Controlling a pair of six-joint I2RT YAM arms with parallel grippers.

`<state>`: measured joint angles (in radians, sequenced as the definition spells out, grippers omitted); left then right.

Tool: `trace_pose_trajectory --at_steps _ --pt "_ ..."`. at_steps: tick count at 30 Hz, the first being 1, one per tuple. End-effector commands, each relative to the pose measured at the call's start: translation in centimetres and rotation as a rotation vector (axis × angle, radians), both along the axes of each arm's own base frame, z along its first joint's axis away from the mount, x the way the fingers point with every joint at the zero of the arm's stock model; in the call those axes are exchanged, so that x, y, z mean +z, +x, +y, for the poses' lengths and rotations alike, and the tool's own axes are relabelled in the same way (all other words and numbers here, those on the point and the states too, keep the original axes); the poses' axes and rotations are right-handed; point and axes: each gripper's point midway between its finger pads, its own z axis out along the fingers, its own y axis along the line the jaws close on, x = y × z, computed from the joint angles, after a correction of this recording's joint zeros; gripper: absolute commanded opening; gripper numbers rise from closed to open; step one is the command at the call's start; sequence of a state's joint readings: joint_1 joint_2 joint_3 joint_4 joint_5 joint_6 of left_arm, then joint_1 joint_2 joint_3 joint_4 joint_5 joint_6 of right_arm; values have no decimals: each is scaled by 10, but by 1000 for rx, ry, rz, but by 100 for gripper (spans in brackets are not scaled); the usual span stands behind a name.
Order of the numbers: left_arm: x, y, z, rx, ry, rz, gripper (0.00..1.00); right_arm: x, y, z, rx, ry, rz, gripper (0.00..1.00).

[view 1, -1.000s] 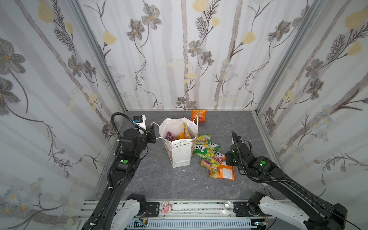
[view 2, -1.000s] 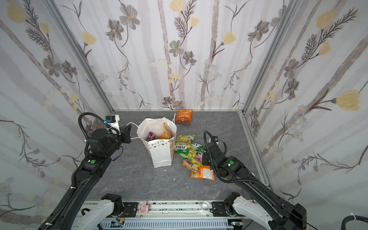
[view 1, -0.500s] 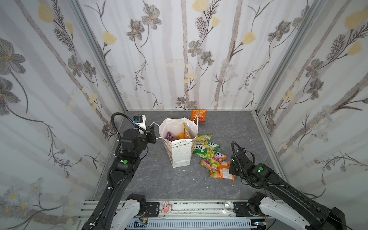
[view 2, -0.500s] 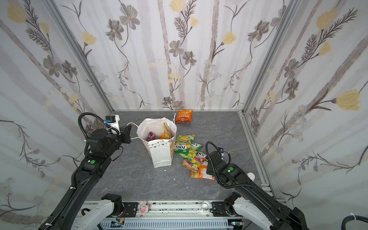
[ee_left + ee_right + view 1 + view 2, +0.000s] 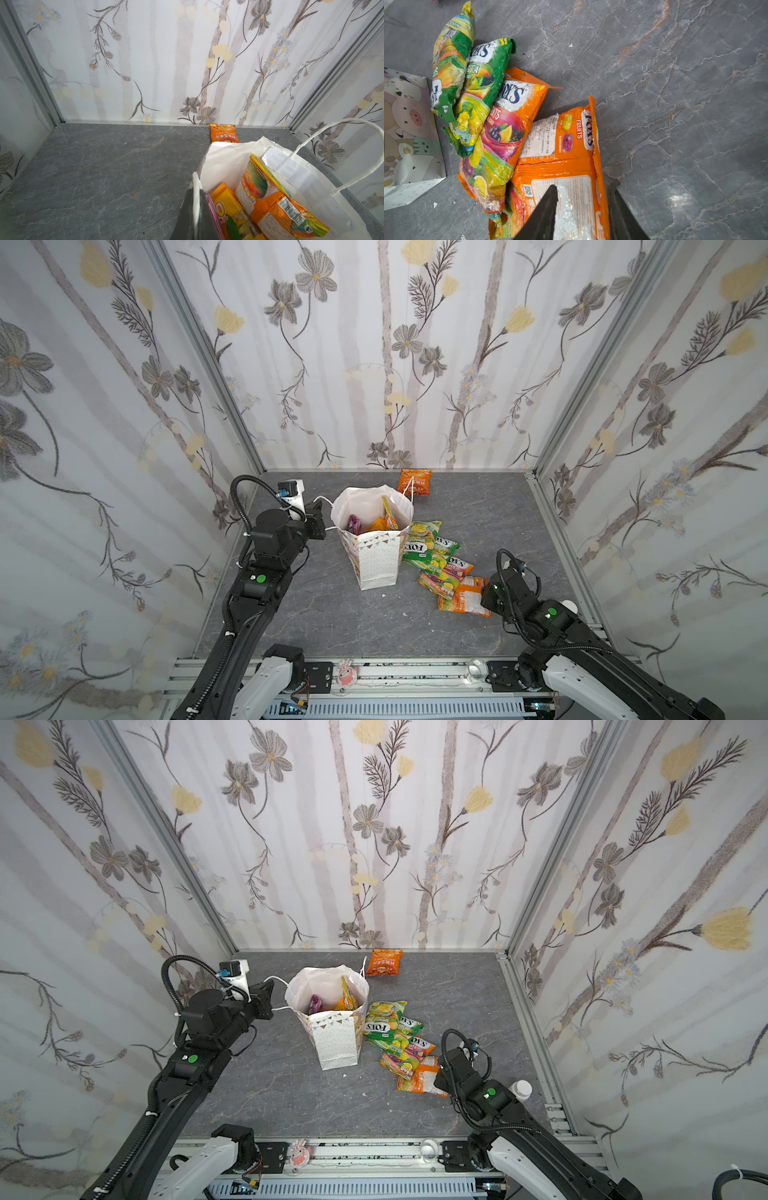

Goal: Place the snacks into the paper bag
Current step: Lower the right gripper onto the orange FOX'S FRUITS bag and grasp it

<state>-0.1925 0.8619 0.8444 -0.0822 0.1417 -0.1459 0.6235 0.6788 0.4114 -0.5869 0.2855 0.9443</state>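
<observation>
In both top views the bag (image 5: pixel 376 564) stands mid-surface (image 5: pixel 498 506) with packets inside, four snacks (image 5: pixel 432 556) beside it and a lone packet (image 5: pixel 414 482) behind. Left wrist: the left end effector (image 5: pixel 195 190) is clenched on the bag's handle (image 5: pixel 194 178). Right wrist: the right end effector (image 5: pixel 585 188) is released, straddling an orange packet (image 5: pixel 571 149) at its edge.

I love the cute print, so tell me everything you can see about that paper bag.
The paper bag is white paper with small dots, triangle bunting, cartoon animals and white cord handles. It stands upright, mouth open, on the grey table, with orange and purple packets inside. The left fingers pinch one handle; a green packet rests against its side.
</observation>
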Motion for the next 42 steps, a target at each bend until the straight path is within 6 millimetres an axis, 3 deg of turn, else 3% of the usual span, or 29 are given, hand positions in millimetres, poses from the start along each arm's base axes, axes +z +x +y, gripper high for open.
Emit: trace_pose_trajectory --at_steps 1,15,26,35,42 --pt "6 0 1 2 3 -25 0 1 5 -3 -50 24 -29 41" --pt "10 -2 0 -5 -2 -37 0 -10 13 -6 -38 12 -7 32" --pt "9 -2 0 -3 -2 -37 0 -32 14 -3 2 4 47 29" --pt "8 -1 -1 -9 -3 -34 0 -38 16 -6 -7 16 36 20" --pt "9 -2 -1 -12 -5 -36 0 -39 17 -10 -13 3 41 7"
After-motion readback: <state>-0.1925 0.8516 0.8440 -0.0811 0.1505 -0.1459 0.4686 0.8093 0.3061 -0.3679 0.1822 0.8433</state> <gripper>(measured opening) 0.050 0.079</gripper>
